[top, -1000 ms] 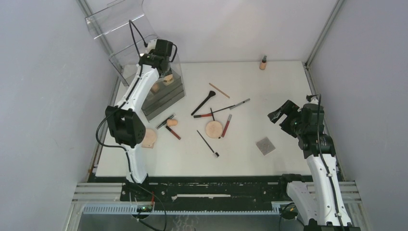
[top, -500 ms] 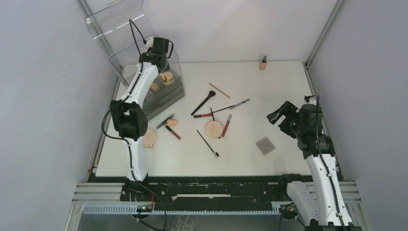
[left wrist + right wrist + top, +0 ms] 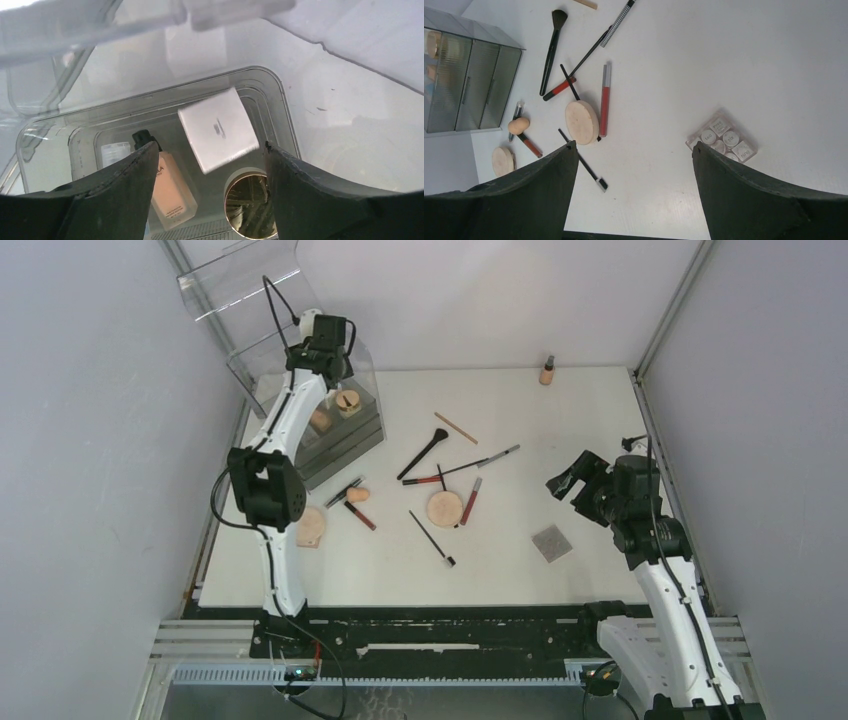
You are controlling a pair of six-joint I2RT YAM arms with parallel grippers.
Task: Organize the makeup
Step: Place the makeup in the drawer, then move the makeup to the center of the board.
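White box [image 3: 218, 131], blurred, lies below the wide-spread left gripper [image 3: 210, 146]; right gripper [image 3: 634, 145] gapes equally, empty.

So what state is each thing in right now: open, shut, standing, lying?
Left gripper: open, empty, above the organizer.
Right gripper: open, empty, above the table.
Organizer lid: raised open.
Organizer drawers: shut.
Small bottle at the far edge: upright.
Beige bottle inside the organizer: lying down.
Round compact: closed, lying flat.

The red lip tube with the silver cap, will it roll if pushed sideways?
Probably: the lip tube looks slim, stiff and round-bodied, lying flat on the smooth table. It looks light, so a nudge might knock it into the compact beside it.
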